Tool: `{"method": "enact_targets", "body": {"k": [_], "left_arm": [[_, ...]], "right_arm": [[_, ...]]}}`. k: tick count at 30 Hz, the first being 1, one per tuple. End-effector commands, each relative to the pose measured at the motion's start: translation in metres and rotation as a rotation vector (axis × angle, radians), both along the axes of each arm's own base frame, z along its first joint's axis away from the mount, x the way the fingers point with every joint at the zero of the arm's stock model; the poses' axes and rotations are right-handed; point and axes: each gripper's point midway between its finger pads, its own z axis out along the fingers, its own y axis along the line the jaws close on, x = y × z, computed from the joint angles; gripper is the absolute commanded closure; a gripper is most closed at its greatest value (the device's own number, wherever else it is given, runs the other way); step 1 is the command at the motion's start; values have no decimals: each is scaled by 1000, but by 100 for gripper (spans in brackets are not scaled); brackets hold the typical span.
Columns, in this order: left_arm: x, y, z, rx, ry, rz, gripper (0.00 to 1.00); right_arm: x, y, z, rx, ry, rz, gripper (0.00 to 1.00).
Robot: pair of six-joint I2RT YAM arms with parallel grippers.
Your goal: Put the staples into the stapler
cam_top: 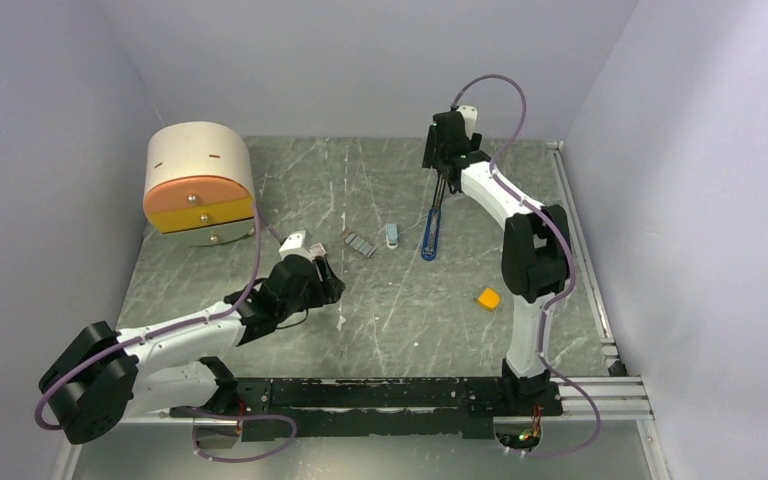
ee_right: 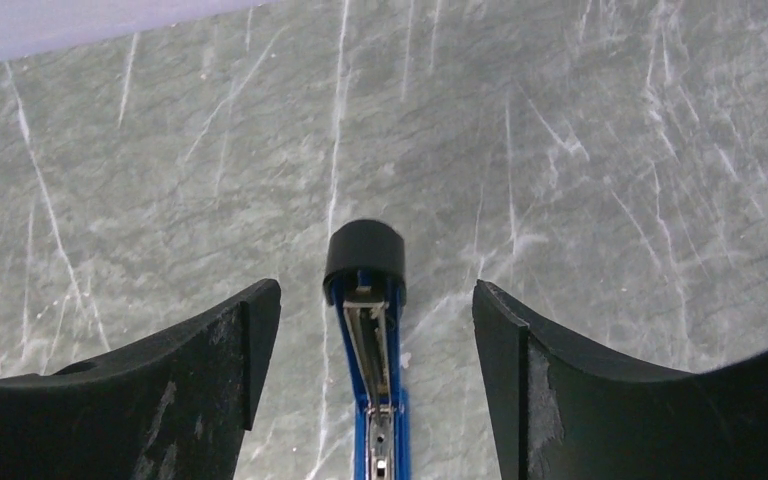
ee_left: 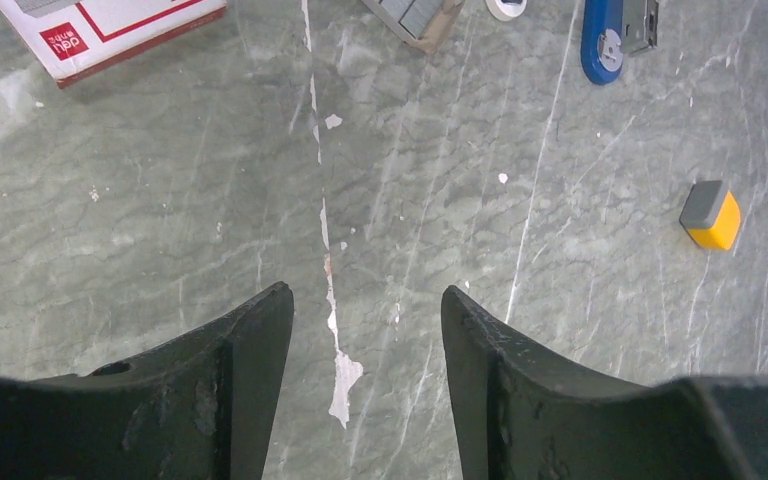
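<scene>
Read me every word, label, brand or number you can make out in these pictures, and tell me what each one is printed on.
"deli": white letters on a red patch, on the white cardboard box with red lines, in the left wrist view.
Smaller marks beside that logo: too small to read.
No text can be read on the long blue stapler with black top arm, the orange block with a grey end or the round pastel drawer unit.
</scene>
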Motion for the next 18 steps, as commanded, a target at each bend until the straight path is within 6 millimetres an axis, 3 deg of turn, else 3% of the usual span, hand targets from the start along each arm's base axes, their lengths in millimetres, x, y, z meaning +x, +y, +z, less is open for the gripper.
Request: {"method": "enact_targets", "body": {"k": [1, 7, 12, 18], "left_arm": [[1, -11, 9, -40, -33, -47, 38], [1, -13, 8, -36, -28, -59, 37], [-1, -17, 8, -58, -21, -71, 31], [0, -34, 15, -90, -27, -136, 25]], "right_arm": [[14, -8, 4, -21, -15, 8, 27], [18, -3, -13, -23, 35, 34, 38], [15, -2, -20, -21, 63, 48, 55], [4, -1, -13, 17, 67, 31, 69]]}}
